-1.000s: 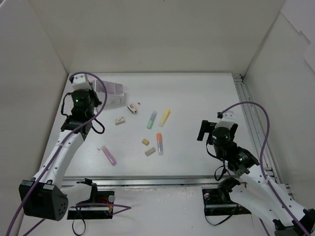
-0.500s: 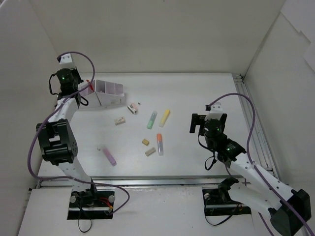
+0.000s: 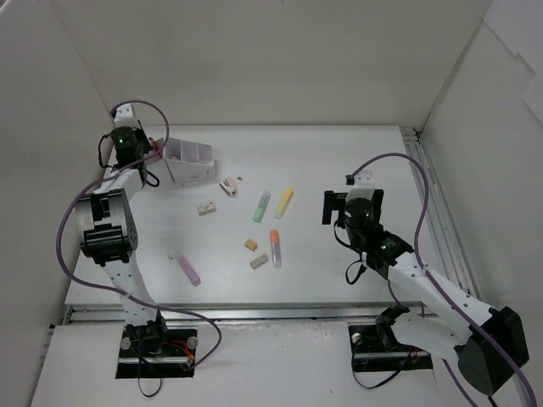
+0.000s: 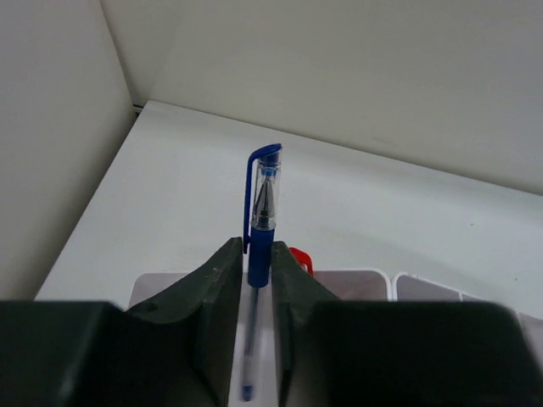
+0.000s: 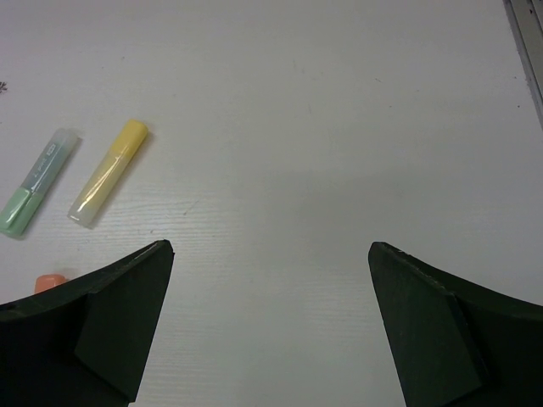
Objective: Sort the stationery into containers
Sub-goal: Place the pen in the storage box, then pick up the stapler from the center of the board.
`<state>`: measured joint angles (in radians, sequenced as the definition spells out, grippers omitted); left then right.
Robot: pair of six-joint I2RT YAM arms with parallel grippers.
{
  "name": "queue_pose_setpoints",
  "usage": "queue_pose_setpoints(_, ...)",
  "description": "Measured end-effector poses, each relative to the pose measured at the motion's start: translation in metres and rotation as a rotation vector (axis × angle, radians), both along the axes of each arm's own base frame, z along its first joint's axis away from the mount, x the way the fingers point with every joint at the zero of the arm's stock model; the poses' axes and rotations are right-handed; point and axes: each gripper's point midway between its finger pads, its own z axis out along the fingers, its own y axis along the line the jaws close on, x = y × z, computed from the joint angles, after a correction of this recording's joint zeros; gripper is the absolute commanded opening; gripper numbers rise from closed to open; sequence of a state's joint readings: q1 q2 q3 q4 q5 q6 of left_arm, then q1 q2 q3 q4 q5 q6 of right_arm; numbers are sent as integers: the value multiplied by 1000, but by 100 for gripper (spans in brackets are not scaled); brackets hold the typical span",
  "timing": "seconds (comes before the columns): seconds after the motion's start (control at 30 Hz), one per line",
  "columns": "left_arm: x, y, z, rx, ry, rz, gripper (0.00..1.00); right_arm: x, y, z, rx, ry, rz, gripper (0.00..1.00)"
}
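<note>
Your left gripper (image 4: 252, 254) clamps a blue pen (image 4: 261, 203) tight between its fingers, the capped end standing out beyond the tips, over the left end of the pale organizer box (image 3: 192, 161) at the far left corner of the table (image 3: 356, 161). The pen runs lengthwise along the fingers, a hold that looks meant to let it slide down into a compartment once you let go. A red looped handle, likely of scissors, peeks from the box just beside it.

Your right gripper (image 5: 270, 248) hangs with its jaws spread wide and nothing between them, above bare table to the right of the yellow marker (image 5: 108, 174) and green marker (image 5: 38, 182), seemingly lined up for the next pick.

Out on the table lie the orange marker (image 3: 275, 246), a pink marker (image 3: 188, 269), three tan eraser blocks (image 3: 251, 244) and the pink-white sharpener (image 3: 227, 186), all unsorted. Most of the sorting looks to be ahead of you.
</note>
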<state>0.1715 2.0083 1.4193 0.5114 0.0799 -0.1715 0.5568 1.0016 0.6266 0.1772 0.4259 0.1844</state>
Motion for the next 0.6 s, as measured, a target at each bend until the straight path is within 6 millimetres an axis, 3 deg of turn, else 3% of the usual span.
queue_pose_setpoints(0.03, 0, 0, 0, -8, -1, 1, 36, 0, 0, 0, 0, 0, 0, 98)
queue_pose_setpoints(0.1, -3, -2, 3, -21, -6, -1, 88, 0, 0, 0, 1, 0, 0, 98)
queue_pose_setpoints(0.13, -7, -3, 4, -29, -8, -1, 95, 0, 0, 0, 2, 0, 1, 98)
queue_pose_setpoints(0.17, -12, -5, 5, -38, -9, 0, 100, 0, 1, 0, 3, 1, 3, 98)
queue_pose_setpoints(0.3, -35, -10, 22, -56, -22, 3, 100, 0, 1, 1, 11, 0, 1, 98)
queue_pose_setpoints(0.6, -73, -34, 121, -144, -64, -18, 99, 3, 0, 4, 60, -14, -31, 98)
